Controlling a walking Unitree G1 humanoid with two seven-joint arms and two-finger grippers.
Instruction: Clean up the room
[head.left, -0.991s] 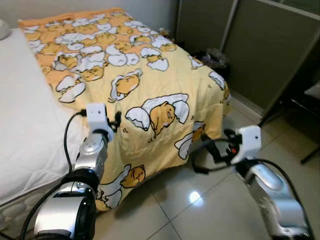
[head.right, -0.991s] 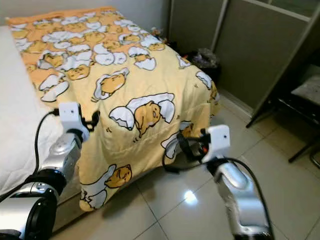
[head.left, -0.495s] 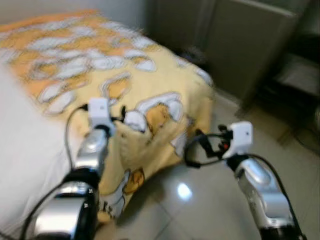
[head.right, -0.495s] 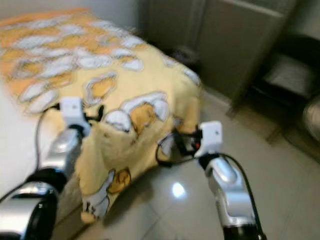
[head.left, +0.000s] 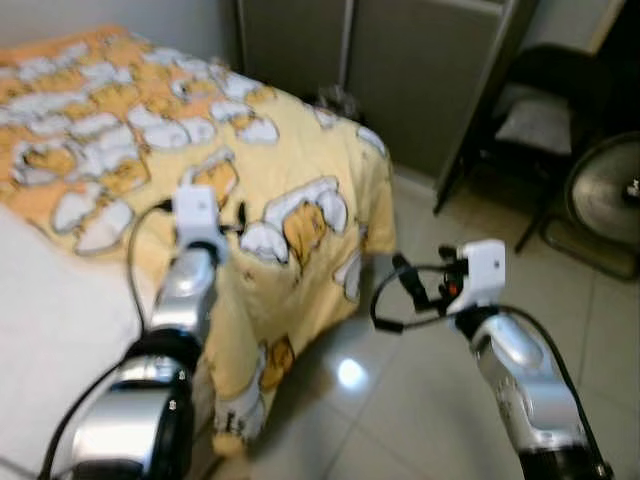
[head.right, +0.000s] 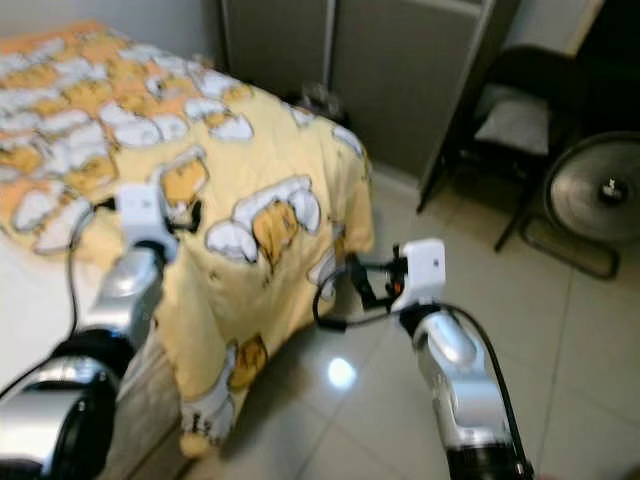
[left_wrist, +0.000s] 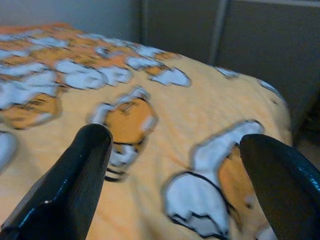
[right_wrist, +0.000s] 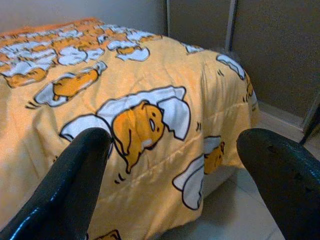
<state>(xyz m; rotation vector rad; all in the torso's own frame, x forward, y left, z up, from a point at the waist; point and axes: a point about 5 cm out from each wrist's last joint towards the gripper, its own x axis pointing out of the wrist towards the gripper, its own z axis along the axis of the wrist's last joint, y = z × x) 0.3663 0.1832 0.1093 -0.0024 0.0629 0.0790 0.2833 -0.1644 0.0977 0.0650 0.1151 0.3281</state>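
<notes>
Your left hand (head.left: 238, 222) hovers spread and empty just over the yellow blanket (head.left: 300, 190) near the foot corner of the bed (head.left: 50, 320); in its wrist view the two fingers (left_wrist: 75, 175) stand wide apart with the printed cloth between them. Your right hand (head.left: 405, 285) is also unclenched and holds nothing, out over the tiled floor (head.left: 420, 400) just beside the blanket's hanging corner. Expect the blanket to be soft, quilted and limp, light for its bulk: it will sag and slide rather than keep any shape, so pinch a fold at the hem or corner, not the flat top. It lies lengthwise along the bed, running away from you toward the far wall, with one side draped over the edge down toward the floor. A fan (head.left: 605, 200) stands well apart on your right.
</notes>
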